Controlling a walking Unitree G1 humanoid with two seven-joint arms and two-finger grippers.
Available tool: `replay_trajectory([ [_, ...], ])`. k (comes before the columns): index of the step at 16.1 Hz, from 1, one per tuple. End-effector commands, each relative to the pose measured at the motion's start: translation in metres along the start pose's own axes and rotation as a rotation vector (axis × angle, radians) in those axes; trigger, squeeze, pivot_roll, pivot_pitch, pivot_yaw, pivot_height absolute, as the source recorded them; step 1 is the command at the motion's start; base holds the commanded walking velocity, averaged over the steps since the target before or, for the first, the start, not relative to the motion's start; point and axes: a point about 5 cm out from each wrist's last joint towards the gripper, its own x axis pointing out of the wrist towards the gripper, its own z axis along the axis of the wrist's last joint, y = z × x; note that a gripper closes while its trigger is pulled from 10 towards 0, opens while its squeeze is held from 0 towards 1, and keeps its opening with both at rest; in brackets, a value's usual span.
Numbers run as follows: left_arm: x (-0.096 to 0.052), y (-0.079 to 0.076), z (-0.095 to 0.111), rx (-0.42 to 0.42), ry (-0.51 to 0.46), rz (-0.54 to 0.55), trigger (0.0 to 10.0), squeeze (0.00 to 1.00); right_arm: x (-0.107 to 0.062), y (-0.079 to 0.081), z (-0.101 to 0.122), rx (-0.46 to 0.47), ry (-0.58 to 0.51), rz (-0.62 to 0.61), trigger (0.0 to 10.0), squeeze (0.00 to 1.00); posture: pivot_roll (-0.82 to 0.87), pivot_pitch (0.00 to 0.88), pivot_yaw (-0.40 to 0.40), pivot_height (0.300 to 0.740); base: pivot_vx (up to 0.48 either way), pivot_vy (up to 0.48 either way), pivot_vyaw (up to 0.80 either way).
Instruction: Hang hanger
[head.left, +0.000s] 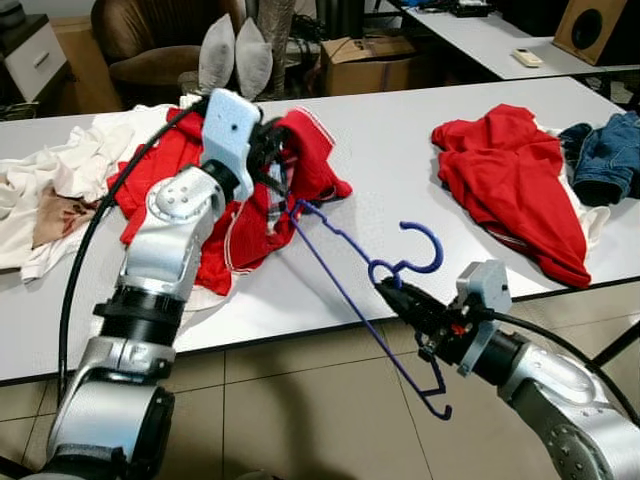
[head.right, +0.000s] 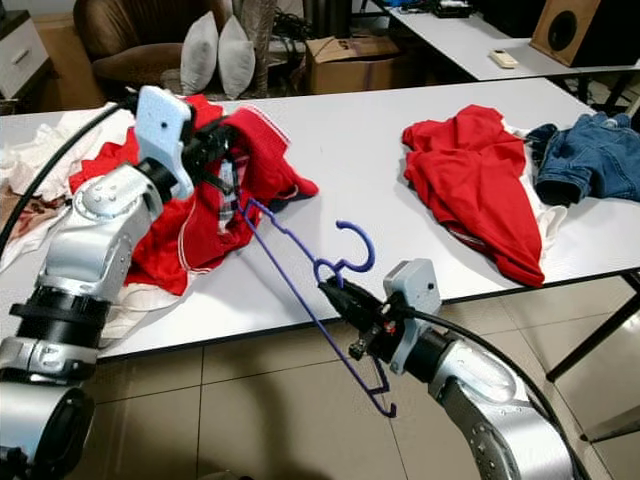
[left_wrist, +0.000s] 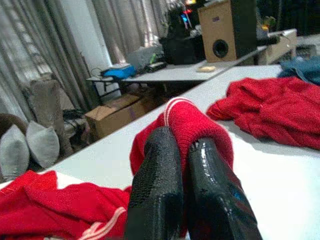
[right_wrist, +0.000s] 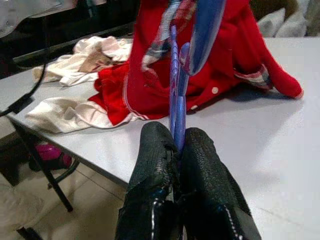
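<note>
Hanger (head.left: 352, 290), blue wire type, sits low and close to the robot, off the near table edge, pinched at its neck just below the hook by the right gripper (head.left: 388, 287). In the right wrist view the two black fingers (right_wrist: 155, 150) are pressed together w/ the blue wire (right_wrist: 174, 120) caught between them. The hanger's long axis runs diagonally: one end hangs down over the tiled floor (head.left: 300, 400) near the right arm, the other climbs up and away to the robot's left, toward the red shirt (head.left: 250, 200). Hook curls upward, just above the table edge.

Further out, over the white table (head.left: 400, 170), the left gripper (head.left: 272, 160) holds the red shirt lifted; its wrist view shows the fingers (left_wrist: 160, 190) closed on a fold of red fabric w/ white trim (left_wrist: 187, 120). The hanger's far tip reaches right by that held cloth, approx touching it. So the garment lies up-left of the right gripper, along the hanger's own axis; likely next move is pushing that tip into the shirt opening.

Beyond: a cream cloth (head.left: 50, 180) on the robot's left, a second red garment (head.left: 510, 170) and jeans (head.left: 608, 155) on its right.
</note>
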Motion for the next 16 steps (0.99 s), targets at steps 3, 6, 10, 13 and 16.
replay_trajectory([
  [3,-0.006,-0.013,-0.001,0.141,0.036,-0.097,0.0,0.00,0.010,-0.009,-0.001,0.034,-0.033,-0.093,0.0,0.00,-0.12,0.000,0.053,0.740,0.000,0.000,0.00],
  [6,-0.007,-0.014,-0.006,0.237,0.060,-0.088,0.0,0.00,0.013,-0.007,0.007,0.060,-0.058,-0.112,0.0,0.00,-0.12,0.000,0.053,0.740,0.000,0.000,0.00],
  [10,-0.002,-0.027,-0.002,0.232,0.039,-0.115,2.7,0.00,0.025,0.007,0.016,0.101,-0.095,-0.010,0.0,0.00,-0.12,0.000,0.052,0.740,0.000,0.000,0.00],
  [13,0.004,-0.032,0.001,0.122,0.014,-0.097,2.3,0.00,0.030,0.016,0.004,0.063,-0.005,0.055,0.0,0.00,-0.11,0.000,0.053,0.740,0.000,0.000,0.00],
  [16,0.007,-0.021,-0.003,-0.017,0.064,0.001,0.0,0.00,0.045,-0.017,0.021,-0.165,-0.080,-0.286,0.0,0.00,-0.11,0.000,0.065,0.740,0.000,0.000,0.00],
])
